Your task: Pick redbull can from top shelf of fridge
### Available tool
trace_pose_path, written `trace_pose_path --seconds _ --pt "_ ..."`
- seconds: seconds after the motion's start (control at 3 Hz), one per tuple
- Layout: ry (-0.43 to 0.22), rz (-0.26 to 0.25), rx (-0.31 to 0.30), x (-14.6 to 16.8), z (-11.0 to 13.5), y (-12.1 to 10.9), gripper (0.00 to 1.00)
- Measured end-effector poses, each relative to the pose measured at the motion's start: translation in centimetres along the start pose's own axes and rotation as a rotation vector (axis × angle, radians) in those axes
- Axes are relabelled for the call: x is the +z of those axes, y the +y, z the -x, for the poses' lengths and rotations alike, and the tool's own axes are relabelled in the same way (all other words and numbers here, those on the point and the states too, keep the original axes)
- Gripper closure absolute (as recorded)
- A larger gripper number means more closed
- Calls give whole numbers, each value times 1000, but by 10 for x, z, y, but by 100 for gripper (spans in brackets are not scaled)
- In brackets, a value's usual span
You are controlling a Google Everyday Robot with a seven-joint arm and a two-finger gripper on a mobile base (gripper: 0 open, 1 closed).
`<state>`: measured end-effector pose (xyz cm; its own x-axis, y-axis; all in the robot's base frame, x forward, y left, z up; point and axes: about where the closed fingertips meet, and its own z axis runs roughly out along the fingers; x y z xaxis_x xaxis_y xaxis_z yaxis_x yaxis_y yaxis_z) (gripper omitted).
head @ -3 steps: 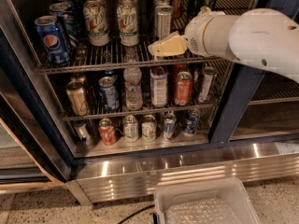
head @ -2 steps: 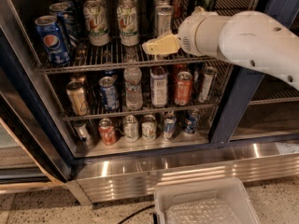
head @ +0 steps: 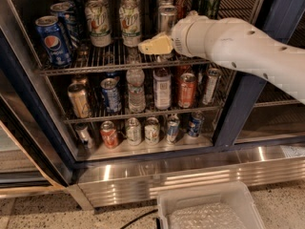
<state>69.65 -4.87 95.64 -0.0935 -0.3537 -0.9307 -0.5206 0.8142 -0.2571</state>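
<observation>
The robot's gripper (head: 145, 46), its opening impossible to judge and nothing visibly in its hold, has slid left along the fridge's (head: 243, 109) top shelf (head: 86, 63), hanging just in front of the slim silver redbull can (head: 167, 18), which stands ungrasped, so the approach looks unfinished.

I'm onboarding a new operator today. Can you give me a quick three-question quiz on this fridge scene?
1. True or false: the tool is level with the top shelf of the fridge.
2. Which can stands at that shelf's left end? A) Pepsi can B) red can C) green can
3. Which slim silver can shows just above the tool?
Key: 1 true; 2 A; 3 the redbull can.
</observation>
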Motion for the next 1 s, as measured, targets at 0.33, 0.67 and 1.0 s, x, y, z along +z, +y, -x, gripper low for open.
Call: trace_pose_path --seconds 0.33,0.67,1.0 --pt "0 0 0 0 0 0 19" --pt "0 0 0 0 0 0 43" --pt "0 0 0 0 0 0 66"
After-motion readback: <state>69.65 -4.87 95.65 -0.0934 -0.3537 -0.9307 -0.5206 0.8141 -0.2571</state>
